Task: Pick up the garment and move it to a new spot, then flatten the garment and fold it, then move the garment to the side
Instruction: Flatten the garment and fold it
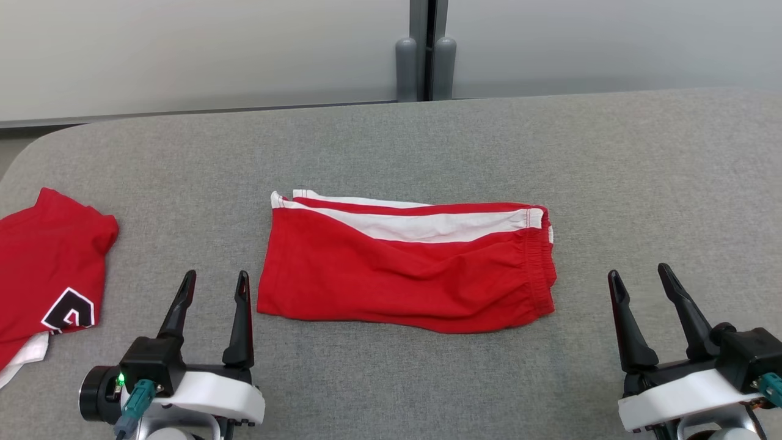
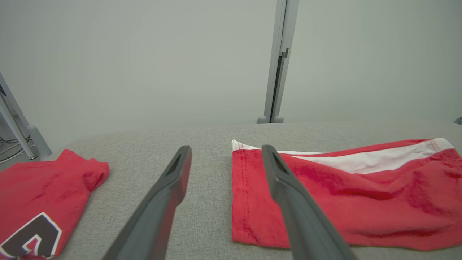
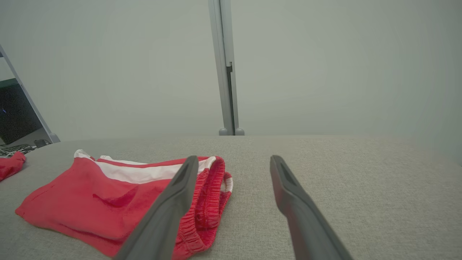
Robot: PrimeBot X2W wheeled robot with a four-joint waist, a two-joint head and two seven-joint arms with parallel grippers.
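The garment [image 1: 406, 266] is a pair of red shorts with a white side stripe, folded in half and lying flat in the middle of the grey table [image 1: 427, 140]. Its elastic waistband is at the right end, its leg hem at the left. My left gripper [image 1: 214, 281] hovers open just left of the hem, holding nothing. My right gripper [image 1: 641, 275] is open a little right of the waistband, also empty. The left wrist view shows the garment [image 2: 346, 202] to the right of the left gripper [image 2: 225, 151]. In the right wrist view the garment [image 3: 108, 202] lies left of the right gripper [image 3: 234, 160].
A second red garment with a black-and-white emblem [image 1: 46, 269] lies at the table's left edge, also seen as the red garment [image 2: 39, 202] in the left wrist view. A grey panel wall with a vertical post [image 1: 424, 55] stands behind the table.
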